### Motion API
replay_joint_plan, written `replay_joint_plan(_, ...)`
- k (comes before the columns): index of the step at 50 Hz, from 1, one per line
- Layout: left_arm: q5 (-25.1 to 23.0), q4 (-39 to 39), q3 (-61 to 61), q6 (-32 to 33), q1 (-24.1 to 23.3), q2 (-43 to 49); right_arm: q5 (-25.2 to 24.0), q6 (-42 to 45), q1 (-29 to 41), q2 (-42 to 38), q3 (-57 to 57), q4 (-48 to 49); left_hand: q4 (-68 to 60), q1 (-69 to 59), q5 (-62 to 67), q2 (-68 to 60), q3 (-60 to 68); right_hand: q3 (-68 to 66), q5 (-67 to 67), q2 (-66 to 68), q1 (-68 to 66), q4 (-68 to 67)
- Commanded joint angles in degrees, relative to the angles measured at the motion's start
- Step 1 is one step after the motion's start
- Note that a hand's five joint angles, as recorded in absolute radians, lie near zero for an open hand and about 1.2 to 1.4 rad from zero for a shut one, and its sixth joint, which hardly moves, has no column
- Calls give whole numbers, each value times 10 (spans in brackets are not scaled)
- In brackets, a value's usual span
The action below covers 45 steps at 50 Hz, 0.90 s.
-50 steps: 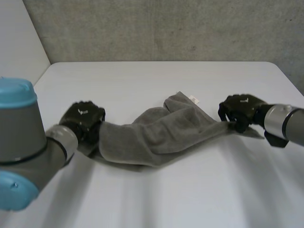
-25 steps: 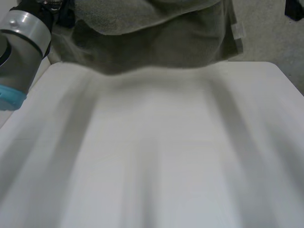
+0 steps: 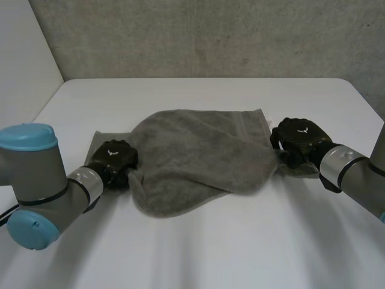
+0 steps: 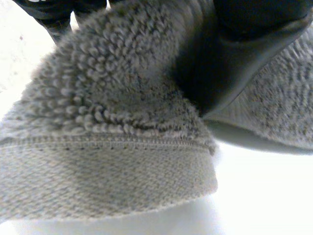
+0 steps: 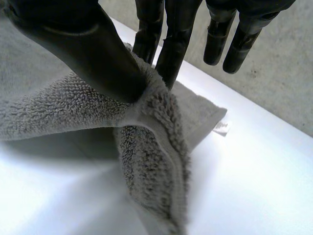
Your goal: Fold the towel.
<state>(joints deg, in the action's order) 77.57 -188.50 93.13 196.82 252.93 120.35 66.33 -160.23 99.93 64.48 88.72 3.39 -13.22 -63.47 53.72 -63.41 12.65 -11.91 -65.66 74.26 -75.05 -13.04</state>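
Note:
A grey towel [image 3: 198, 150] lies loosely doubled over in the middle of the white table [image 3: 216, 247], its near edge rounded and its far hem straight. My left hand [image 3: 112, 159] sits at the towel's left end. In the left wrist view its thumb [image 4: 234, 54] presses the bunched towel [image 4: 112, 112] against the fingers. My right hand [image 3: 298, 137] holds the right end. There the thumb [image 5: 83, 44] and fingers [image 5: 168, 44] pinch a fold of the towel [image 5: 151, 161] at its hem, just above the table.
A white label [image 5: 221, 128] sticks out at the towel's corner past my right fingertips. A grey concrete wall [image 3: 210, 36] stands behind the table's far edge. Bare table stretches in front of the towel and behind it.
Both hands swung the towel up high and brought it back down. It now lies wider and flatter than a second ago, with both hands about where they were before the swing.

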Motion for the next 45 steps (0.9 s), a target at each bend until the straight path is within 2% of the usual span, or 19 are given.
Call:
replay_joint_plan(1, -1, 36, -8, 15, -2, -15, 4, -9, -9, 3, -19, -5, 32, 113, -116, 112, -27, 19, -43, 57, -49, 30)
replay_joint_plan(2, -1, 36, -8, 16, -2, -15, 4, -10, -9, 6, -23, -9, 32, 114, -116, 113, -27, 19, -43, 57, -49, 30)
replay_joint_plan(4, -1, 41, -15, 21, -3, -39, 4, -10, -9, 7, -27, -15, 32, 228, -230, 227, -27, 19, -43, 57, -49, 30)
replay_joint_plan(9, 0, 42, -44, 25, -2, -43, 3, -11, -3, 7, -34, -26, 32, 336, -338, 335, -27, 19, -43, 57, -49, 30)
replay_joint_plan(13, 0, 44, -78, 26, -2, -28, 3, -8, -1, -1, -32, -28, 32, 353, -355, 352, -27, 19, -43, 57, -49, 30)
replay_joint_plan(19, 2, 50, -165, 30, 11, 44, 2, -6, -2, -7, -31, -28, 32, 379, -382, 379, -27, 19, -43, 57, -49, 30)
replay_joint_plan(21, 9, 50, -190, 30, 15, 58, 3, -6, -2, -8, -30, -28, 32, 379, -382, 379, -27, 19, -43, 57, -49, 30)
replay_joint_plan(23, 18, 50, -235, 26, 39, 81, 3, -5, -1, -7, -29, -28, 32, 379, -382, 379, -27, 19, -43, 57, -49, 30)
replay_joint_plan(28, 42, 50, -261, 22, 53, 100, 3, -4, 0, -7, -27, -28, 32, 379, -382, 379, -27, 19, -43, 57, -49, 30)
replay_joint_plan(37, 55, 56, -206, 20, 46, 83, 1, -4, 0, -7, -18, -27, 32, 378, -380, 377, -27, 19, -43, 57, -49, 30)
replay_joint_plan(42, 49, 53, -106, 20, 37, -3, 1, -4, -1, -8, -17, -27, 32, 376, -379, 375, -27, 19, -43, 57, -49, 30)
replay_joint_plan(45, 47, 51, -87, 19, 32, -20, 1, -4, -1, -8, -17, -27, 32, 374, -377, 374, -27, 19, -43, 57, -49, 30)
